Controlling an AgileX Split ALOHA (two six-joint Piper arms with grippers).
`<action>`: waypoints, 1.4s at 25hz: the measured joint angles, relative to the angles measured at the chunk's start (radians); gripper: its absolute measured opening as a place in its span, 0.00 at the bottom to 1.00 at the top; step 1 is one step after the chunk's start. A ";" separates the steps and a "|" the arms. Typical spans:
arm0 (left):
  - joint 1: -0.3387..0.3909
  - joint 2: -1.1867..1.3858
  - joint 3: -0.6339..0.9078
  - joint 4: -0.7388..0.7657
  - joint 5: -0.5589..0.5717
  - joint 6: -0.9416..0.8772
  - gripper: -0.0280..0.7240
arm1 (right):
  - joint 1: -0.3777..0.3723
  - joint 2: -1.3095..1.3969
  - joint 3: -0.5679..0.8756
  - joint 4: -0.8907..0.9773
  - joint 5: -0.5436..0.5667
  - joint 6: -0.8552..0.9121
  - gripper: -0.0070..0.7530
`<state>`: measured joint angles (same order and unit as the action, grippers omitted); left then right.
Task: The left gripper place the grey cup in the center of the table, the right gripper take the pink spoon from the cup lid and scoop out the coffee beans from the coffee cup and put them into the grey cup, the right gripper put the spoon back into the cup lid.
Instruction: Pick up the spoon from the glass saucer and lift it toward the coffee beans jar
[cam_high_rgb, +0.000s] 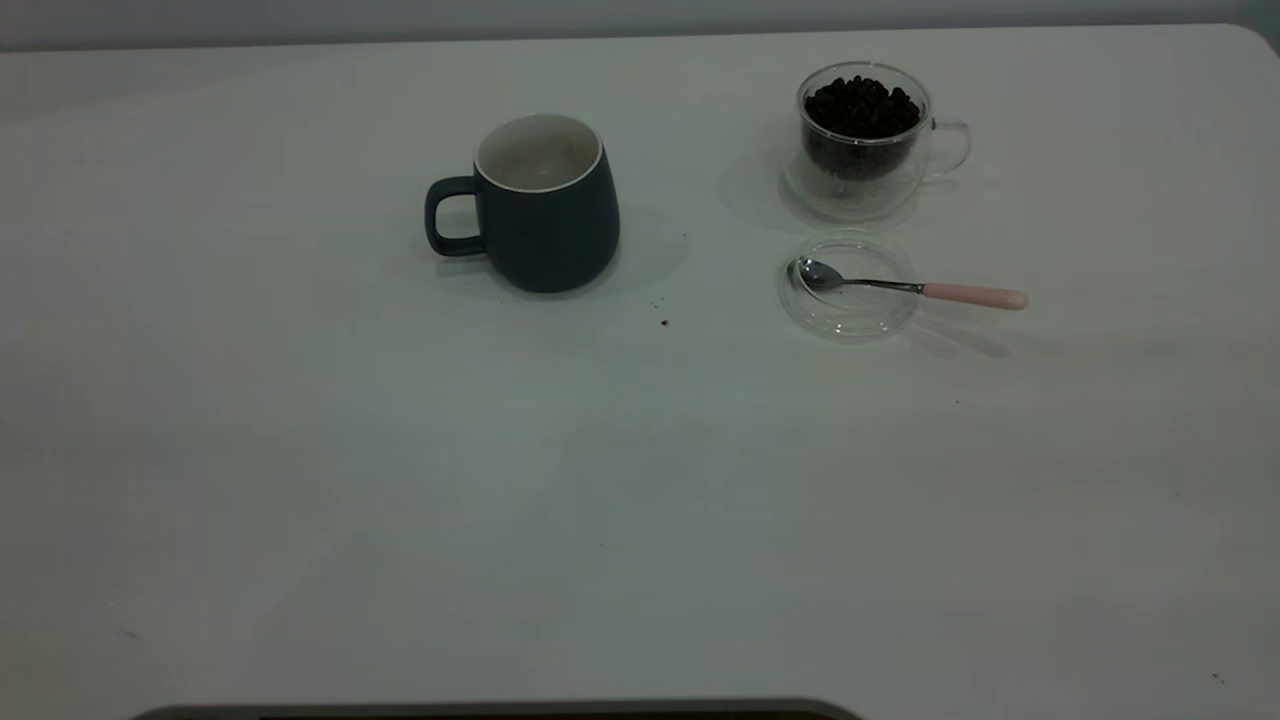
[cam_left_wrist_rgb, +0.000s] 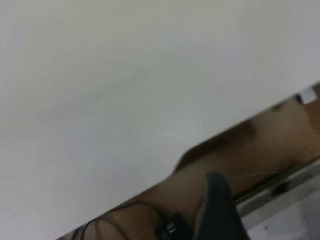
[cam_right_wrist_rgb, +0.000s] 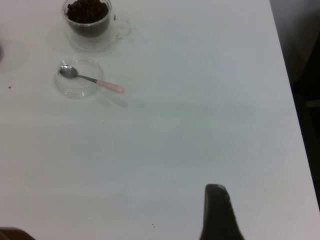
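1. Grey cup (cam_high_rgb: 545, 205) stands upright on the tabletop (cam_high_rgb: 640, 480), well clear of both jaws.
2. Pink spoon (cam_high_rgb: 905, 285) rests in the cup lid (cam_high_rgb: 850, 287), beside the coffee cup (cam_high_rgb: 865, 135).
3. Whether either set of jaws is released or clenched cannot be told.

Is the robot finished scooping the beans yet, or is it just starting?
Just starting. The grey cup stands upright on the table, left of the coffee cup, and no beans show inside it. The pink spoon lies untouched in the cup lid. The coffee beans are unscooped. All scooping remains.
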<state>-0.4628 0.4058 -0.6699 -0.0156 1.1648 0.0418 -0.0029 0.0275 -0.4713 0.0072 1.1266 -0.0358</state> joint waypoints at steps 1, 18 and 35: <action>0.000 -0.040 0.030 -0.012 0.000 0.010 0.79 | 0.000 0.000 0.000 0.000 0.000 0.000 0.69; 0.000 -0.226 0.184 -0.011 -0.032 -0.028 0.79 | 0.000 0.000 0.000 0.000 0.000 0.000 0.69; 0.252 -0.251 0.184 -0.009 -0.033 -0.028 0.79 | 0.000 0.000 0.000 0.000 0.000 -0.001 0.69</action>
<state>-0.2111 0.1549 -0.4861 -0.0245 1.1319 0.0138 -0.0029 0.0275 -0.4713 0.0072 1.1266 -0.0367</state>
